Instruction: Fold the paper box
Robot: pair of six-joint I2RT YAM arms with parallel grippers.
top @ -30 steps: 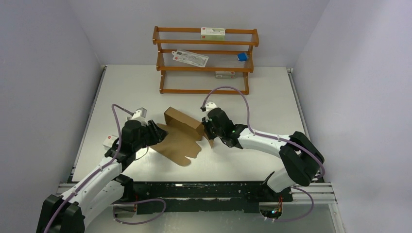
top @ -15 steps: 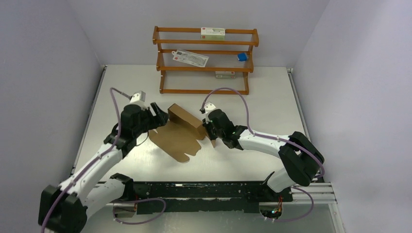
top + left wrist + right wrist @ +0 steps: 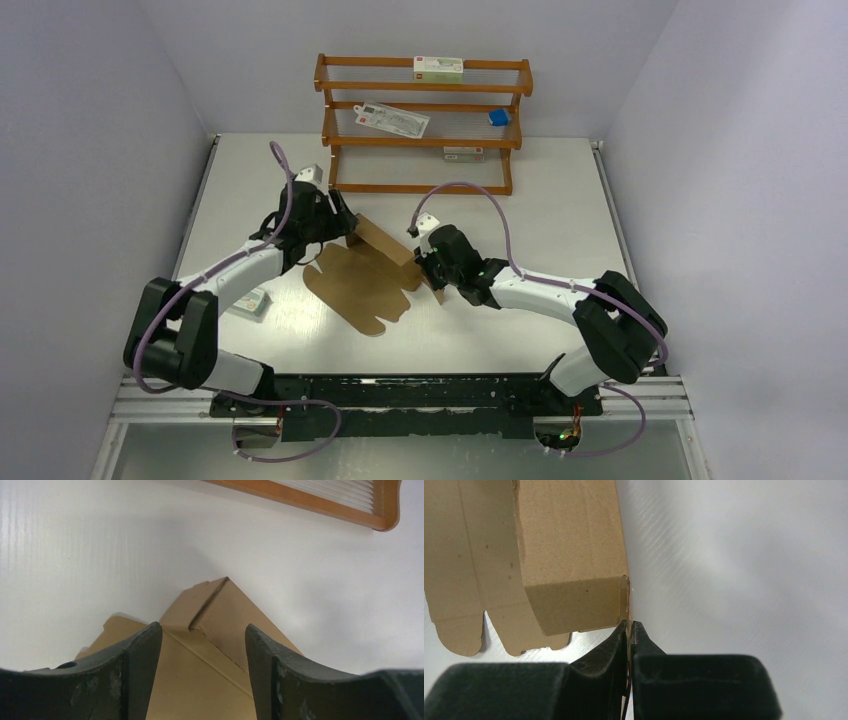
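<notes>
The paper box point(image 3: 368, 283) is plain brown cardboard lying mid-table, partly folded. One long wall point(image 3: 388, 243) stands up along its far side, and the flaps lie flat toward me. My left gripper point(image 3: 343, 226) hovers open at the box's far left corner. In the left wrist view that corner point(image 3: 220, 611) sits between the spread fingers point(image 3: 142, 665), untouched. My right gripper point(image 3: 431, 273) is shut on the thin cardboard edge at the box's right end, where the pinched edge point(image 3: 629, 607) shows just above the closed fingertips point(image 3: 621, 640).
A wooden rack point(image 3: 422, 125) stands at the back with white cartons and a small blue block point(image 3: 497, 117) on its shelves. Its base rail point(image 3: 310, 500) lies just beyond the left gripper. A small white carton point(image 3: 248, 300) lies on the table at the left.
My left arm swung from the box's near left side up to its far left corner, and its jaws opened wider. The white carton on the left came into view. The right arm stayed put.
</notes>
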